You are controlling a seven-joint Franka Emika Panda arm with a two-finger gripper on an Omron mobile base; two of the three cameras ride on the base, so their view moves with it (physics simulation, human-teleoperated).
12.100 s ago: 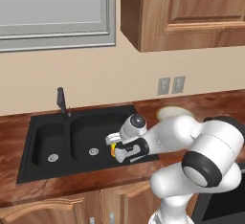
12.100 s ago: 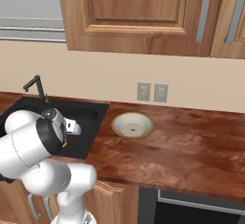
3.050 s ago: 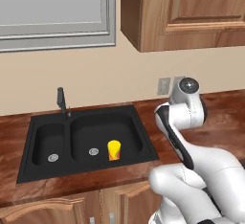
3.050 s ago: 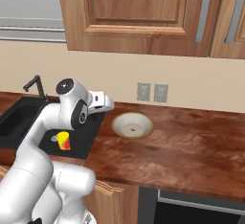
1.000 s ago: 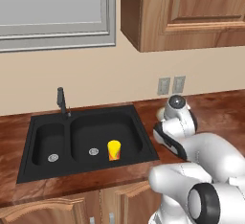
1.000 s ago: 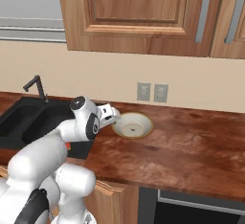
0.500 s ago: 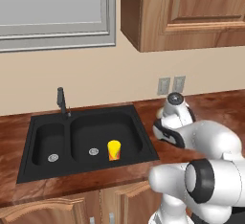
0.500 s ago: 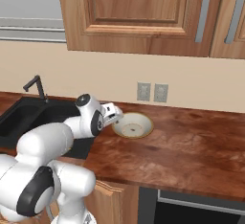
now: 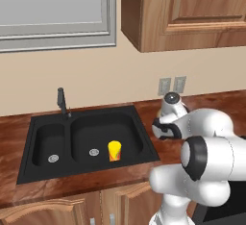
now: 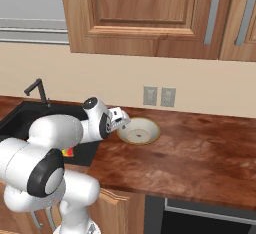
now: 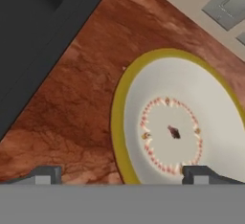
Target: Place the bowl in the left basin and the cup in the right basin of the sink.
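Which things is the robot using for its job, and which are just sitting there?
For the job: bowl on the counter, cup already in the right basin, left basin, open gripper over the bowl's rim.

Just there: faucet, wall outlets, cabinets.

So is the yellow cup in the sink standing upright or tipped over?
Upright: the cup stands on its base in the right basin, narrow end down.

cup [image 9: 114, 150] in right basin [image 9: 129, 133], bowl [image 10: 138, 130] on counter [image 10: 200, 148] right of sink [image 9: 33, 171]
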